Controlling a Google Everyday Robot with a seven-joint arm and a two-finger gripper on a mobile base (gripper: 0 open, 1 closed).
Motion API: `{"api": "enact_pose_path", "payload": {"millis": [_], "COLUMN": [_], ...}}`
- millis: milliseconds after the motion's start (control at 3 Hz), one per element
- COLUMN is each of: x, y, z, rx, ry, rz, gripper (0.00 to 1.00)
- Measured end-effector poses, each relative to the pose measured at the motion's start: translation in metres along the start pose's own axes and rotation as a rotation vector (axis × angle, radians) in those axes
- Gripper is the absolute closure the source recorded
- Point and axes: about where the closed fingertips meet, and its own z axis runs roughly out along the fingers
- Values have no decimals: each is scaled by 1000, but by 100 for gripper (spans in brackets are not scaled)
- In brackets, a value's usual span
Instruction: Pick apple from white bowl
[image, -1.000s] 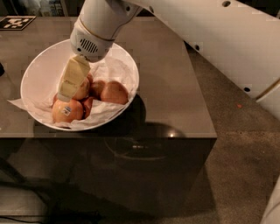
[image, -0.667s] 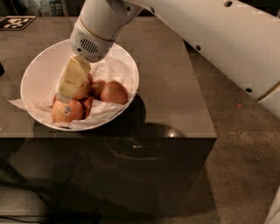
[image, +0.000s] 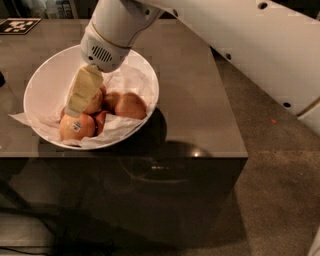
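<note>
Where the gripper (image: 79, 97) sits inside the white bowl (image: 45, 80), its grip cannot be told. Paper-lined bowl holds other apples (image: 77, 127); the apple (image: 131, 106), shiny pinkish-red, lies rightmost.

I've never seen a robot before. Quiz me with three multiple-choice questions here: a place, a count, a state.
1. Where is the gripper relative to the white bowl?
A. Far to its right. B. Down inside it, among the fruit. C. Far behind it.
2. How many apples show a sticker?
A. None. B. One. C. Four.
3. The plain apple at the bowl's right is:
A. lying in the bowl. B. lifted in the air. C. cut in half.
Answers: 1 B, it reaches in among the apples; 2 B, only the front-left apple bears one; 3 A, it rests whole on the paper lining.
</note>
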Motion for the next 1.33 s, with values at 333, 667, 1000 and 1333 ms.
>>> {"api": "enact_pose_path", "payload": {"millis": [333,667,1000,1333], "x": [2,3,8,5], "y": [-2,-4,-9,-9], "z": [1,1,4,1], "rx": [-1,3,15,15], "ry": [-3,-3,-4,-4], "rz": [3,1,-30,-30], "gripper": [27,52,75,85]}}
